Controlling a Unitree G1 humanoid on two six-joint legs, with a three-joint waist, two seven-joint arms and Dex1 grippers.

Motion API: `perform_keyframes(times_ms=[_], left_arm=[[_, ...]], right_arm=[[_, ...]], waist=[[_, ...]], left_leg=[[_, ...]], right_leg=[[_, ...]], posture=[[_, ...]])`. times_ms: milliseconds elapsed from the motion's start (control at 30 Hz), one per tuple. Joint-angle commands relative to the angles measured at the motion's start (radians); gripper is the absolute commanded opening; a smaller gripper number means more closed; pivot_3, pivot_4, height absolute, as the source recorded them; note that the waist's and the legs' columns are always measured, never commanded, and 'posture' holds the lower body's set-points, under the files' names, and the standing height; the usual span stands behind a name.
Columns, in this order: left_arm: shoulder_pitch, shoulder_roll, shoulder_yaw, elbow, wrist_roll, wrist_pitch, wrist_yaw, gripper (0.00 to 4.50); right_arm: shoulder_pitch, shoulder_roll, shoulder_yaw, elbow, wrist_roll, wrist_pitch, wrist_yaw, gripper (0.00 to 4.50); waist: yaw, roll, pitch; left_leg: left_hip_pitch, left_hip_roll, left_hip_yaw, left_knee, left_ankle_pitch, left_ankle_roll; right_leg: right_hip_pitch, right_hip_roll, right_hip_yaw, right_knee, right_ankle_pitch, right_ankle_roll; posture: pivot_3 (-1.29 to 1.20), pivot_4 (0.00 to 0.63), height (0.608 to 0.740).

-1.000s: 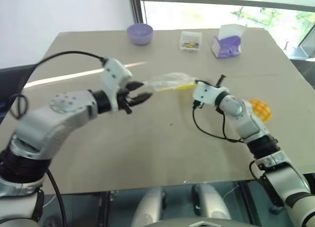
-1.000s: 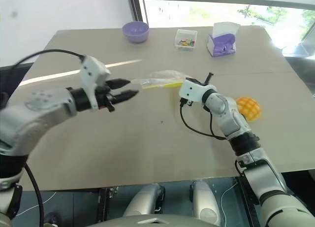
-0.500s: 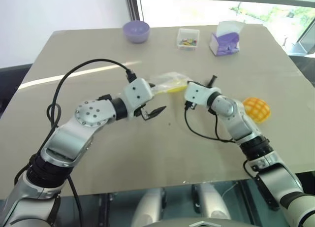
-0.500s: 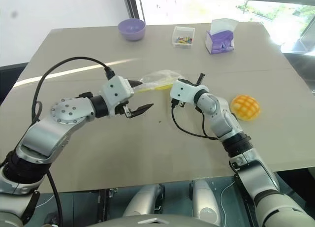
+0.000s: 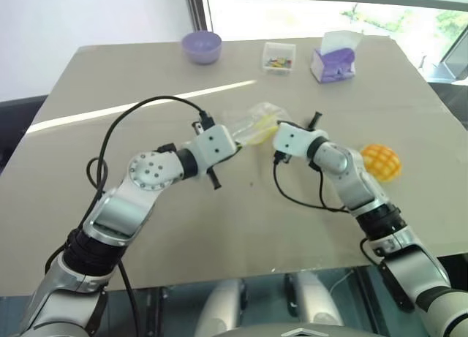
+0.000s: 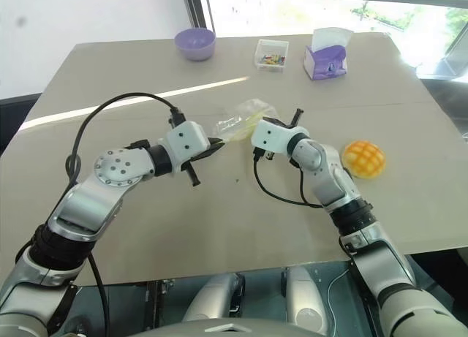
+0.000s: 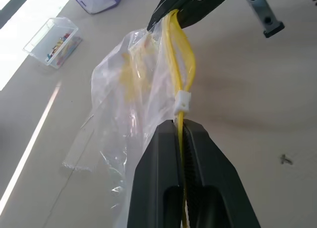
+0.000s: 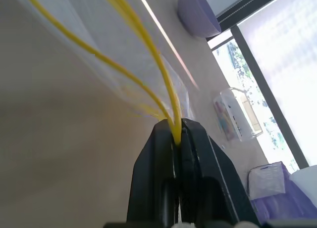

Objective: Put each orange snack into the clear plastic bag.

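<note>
Since a second ago the left gripper (image 7: 181, 134) has swung in from the left, closing its spread jaws onto the yellow strip of the clear plastic bag (image 5: 252, 126). It reaches forward and rightward, angled slightly down. Just right of the bag, the right gripper (image 8: 177, 131) pinches the same strip's other end, pointing leftward, almost level. To open the mouth well, I judge each should hold only one lip and draw apart gently. Well right of the bag, the orange snack (image 5: 382, 161) lies on the table (image 5: 110, 81).
</note>
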Motion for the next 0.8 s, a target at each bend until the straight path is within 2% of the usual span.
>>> perform_keyframes(times_ms=[33,67,200,300,367,433,800], left_arm=[[0.026,-0.006,0.048,0.024,0.016,-0.084,-0.014,0.0],[0.038,-0.008,0.056,0.047,0.018,-0.131,-0.02,0.0],[0.068,-0.004,0.073,0.127,0.03,-0.265,-0.05,0.0],[0.072,-0.002,0.082,0.17,0.043,-0.335,-0.073,0.0],[0.071,-0.004,0.084,0.188,0.047,-0.367,-0.082,0.0],[0.071,-0.008,0.089,0.197,0.047,-0.385,-0.086,0.0],[0.079,-0.021,0.113,0.167,0.06,-0.383,-0.099,0.0]], right_arm=[[0.03,-0.005,-0.032,-0.086,0.046,0.015,0.024,1.93],[0.052,-0.007,-0.049,-0.117,0.078,0.032,0.046,2.29],[0.147,-0.054,-0.126,-0.276,0.197,0.097,0.136,2.29],[0.215,-0.088,-0.194,-0.414,0.298,0.171,0.193,1.38],[0.246,-0.088,-0.203,-0.482,0.35,0.215,0.224,0.5],[0.25,-0.064,-0.185,-0.506,0.375,0.246,0.224,0.03],[0.204,0.039,-0.074,-0.459,0.379,0.27,0.174,0.03]], waist=[[0.0,0.0,0.0],[0.0,0.0,0.0],[0.006,0.0,0.0],[0.008,0.0,0.0],[0.009,0.0,0.0],[0.003,0.0,0.0],[0.003,0.0,0.0]], left_leg=[[0.0,0.0,0.0,0.0,0.0,0.0],[0.0,0.0,0.0,0.0,0.0,0.0],[0.0,0.0,0.0,0.0,0.0,0.0],[0.0,0.0,0.0,0.001,0.0,0.0],[0.0,0.0,0.0,0.002,0.0,0.0],[0.0,0.0,0.0,0.002,0.0,0.0],[0.001,0.0,0.001,0.015,-0.003,0.005]], right_leg=[[0.0,0.0,0.0,0.0,0.0,0.0],[0.0,0.0,0.0,0.0,0.0,0.0],[0.0,0.0,0.0,0.0,0.0,0.0],[0.0,-0.001,0.0,0.001,0.0,0.0],[0.0,-0.001,0.0,0.001,0.0,0.0],[0.0,0.0,0.0,0.002,0.0,0.0],[0.001,0.0,0.0,0.014,0.0,0.0]], posture=[[0.0,0.15,0.74],[0.0,0.15,0.74],[0.0,0.15,0.74],[0.0,0.15,0.74],[0.0,0.15,0.74],[0.0,0.15,0.74],[0.0,0.15,0.74]])
